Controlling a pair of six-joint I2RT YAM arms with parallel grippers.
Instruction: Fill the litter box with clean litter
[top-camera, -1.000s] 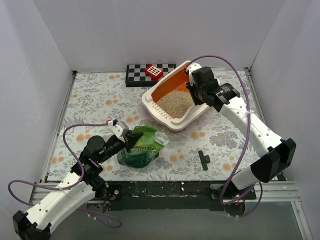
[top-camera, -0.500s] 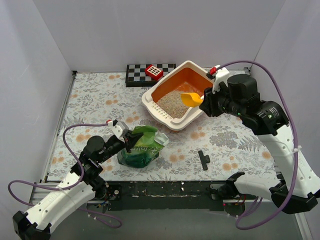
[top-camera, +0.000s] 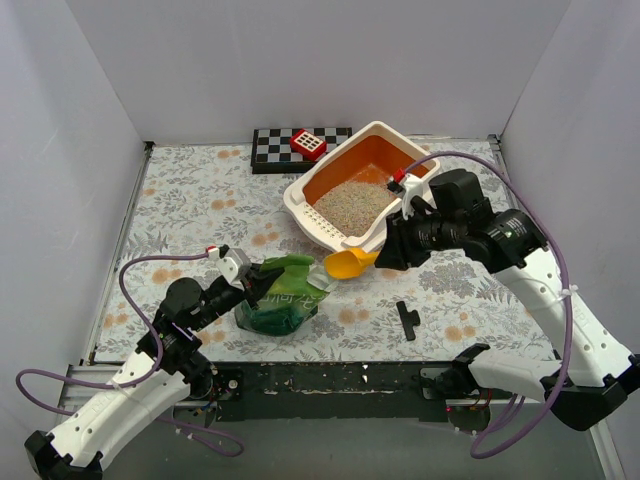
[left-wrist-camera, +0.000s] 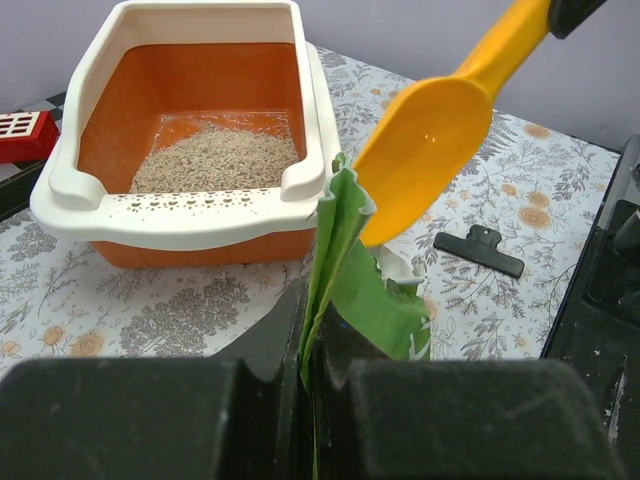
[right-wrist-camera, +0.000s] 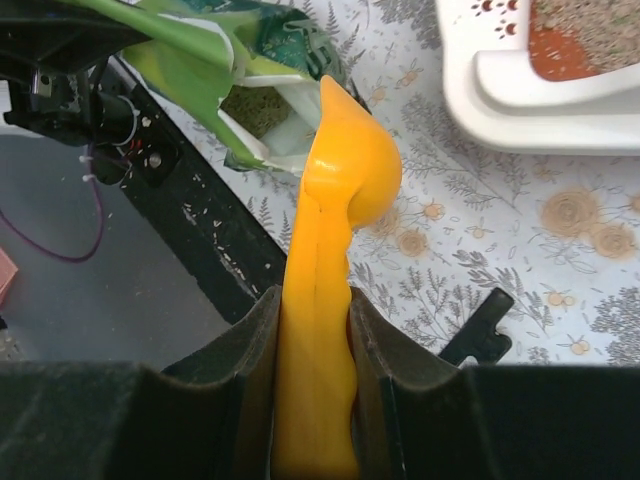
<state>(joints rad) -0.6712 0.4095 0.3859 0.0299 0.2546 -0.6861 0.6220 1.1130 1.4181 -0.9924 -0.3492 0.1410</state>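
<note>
**Both Pairs of Fingers Closed on a Load**

Right gripper (right-wrist-camera: 312, 320) fingers squeeze the handle of the one orange-yellow scoop (right-wrist-camera: 345, 170). Its bowl hangs at the torn mouth of the single green bag (right-wrist-camera: 215, 45), where speckled granules show inside. Left gripper (left-wrist-camera: 308, 340) fingers are pinched on the bag's top edge, holding it upright near the table's front edge.

Beyond the scoop, across a strip of bare floral table (top-camera: 200, 200), sits the one litter box (top-camera: 296, 203). It is set at an angle, with its slotted edge toward the bag. The clean litter (top-camera: 350, 203) covers part of its orange floor. The box's far corner lies near the back wall, just beside one checkerboard (top-camera: 275, 148) carrying one red piece (top-camera: 308, 144). One black clip (top-camera: 407, 320) lies right of the bag, apart from everything. The table's left half offers wide open room.
</note>
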